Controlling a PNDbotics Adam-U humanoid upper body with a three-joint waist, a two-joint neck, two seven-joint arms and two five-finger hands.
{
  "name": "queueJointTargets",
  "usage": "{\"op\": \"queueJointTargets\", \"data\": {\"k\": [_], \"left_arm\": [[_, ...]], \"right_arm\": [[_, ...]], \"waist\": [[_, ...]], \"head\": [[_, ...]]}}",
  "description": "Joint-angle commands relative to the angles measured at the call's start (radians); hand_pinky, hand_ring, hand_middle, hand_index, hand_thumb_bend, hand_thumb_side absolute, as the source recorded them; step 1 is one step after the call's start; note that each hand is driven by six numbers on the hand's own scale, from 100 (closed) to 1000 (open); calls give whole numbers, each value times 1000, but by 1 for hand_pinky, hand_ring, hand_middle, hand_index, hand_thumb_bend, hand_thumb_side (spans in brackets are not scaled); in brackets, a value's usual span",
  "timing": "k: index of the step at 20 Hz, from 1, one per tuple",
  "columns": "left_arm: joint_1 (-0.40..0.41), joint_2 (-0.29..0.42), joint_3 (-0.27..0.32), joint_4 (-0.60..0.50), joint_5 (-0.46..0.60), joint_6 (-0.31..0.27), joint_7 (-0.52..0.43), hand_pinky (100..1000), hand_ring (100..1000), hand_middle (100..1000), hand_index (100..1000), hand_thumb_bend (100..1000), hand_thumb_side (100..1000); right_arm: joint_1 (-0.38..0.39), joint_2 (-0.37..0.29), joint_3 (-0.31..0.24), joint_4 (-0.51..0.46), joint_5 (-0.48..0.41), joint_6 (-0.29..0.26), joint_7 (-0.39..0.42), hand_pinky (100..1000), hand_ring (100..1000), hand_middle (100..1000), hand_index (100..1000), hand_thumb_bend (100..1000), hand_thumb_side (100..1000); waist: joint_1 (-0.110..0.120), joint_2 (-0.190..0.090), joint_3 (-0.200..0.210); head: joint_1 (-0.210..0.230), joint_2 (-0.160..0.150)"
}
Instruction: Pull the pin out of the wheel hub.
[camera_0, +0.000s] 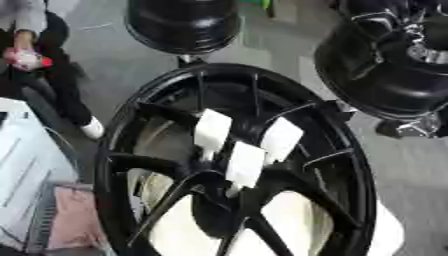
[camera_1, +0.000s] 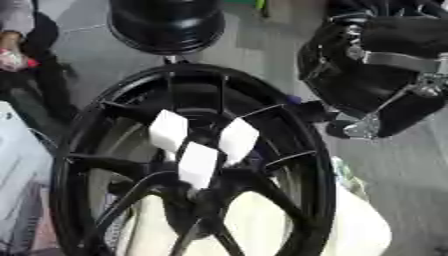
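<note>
- Hub (camera_0: 236, 165) lies flat, three white tags (camera_0: 246, 163) at its centre.
- Right hand (camera_1: 385, 75) hovers right of the rim; fingers open.

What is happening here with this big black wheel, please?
A black wheel hub lies in front of the robot, with three white tags sticking out near its centre. The robot's right hand is at the upper right, beside the rim and apart from the tags. Nothing is gripped yet, so the pull has not started. Its fingers are open. The left hand is out of view.
</note>
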Motion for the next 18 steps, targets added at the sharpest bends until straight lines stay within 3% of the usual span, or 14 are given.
{"op": "queueJointTargets", "data": {"k": [1,7,18], "left_arm": [[-6,21,4,-17,1,1,-2,776,655,619,795,100,666],[-3,25,3,-17,2,2,-4,776,656,619,795,100,667],[9,30,1,-17,-8,5,-3,776,655,618,795,100,679]], "right_arm": [[-24,-15,-1,-6,0,10,11,864,763,693,800,453,194],[-103,30,58,-6,6,57,68,860,763,693,799,466,197],[-287,171,186,-6,9,198,233,848,762,698,797,480,213]], "waist": [[6,-18,1],[3,-22,0],[-8,-20,-15]], "head": [[-4,2],[-5,5],[11,14]]}}
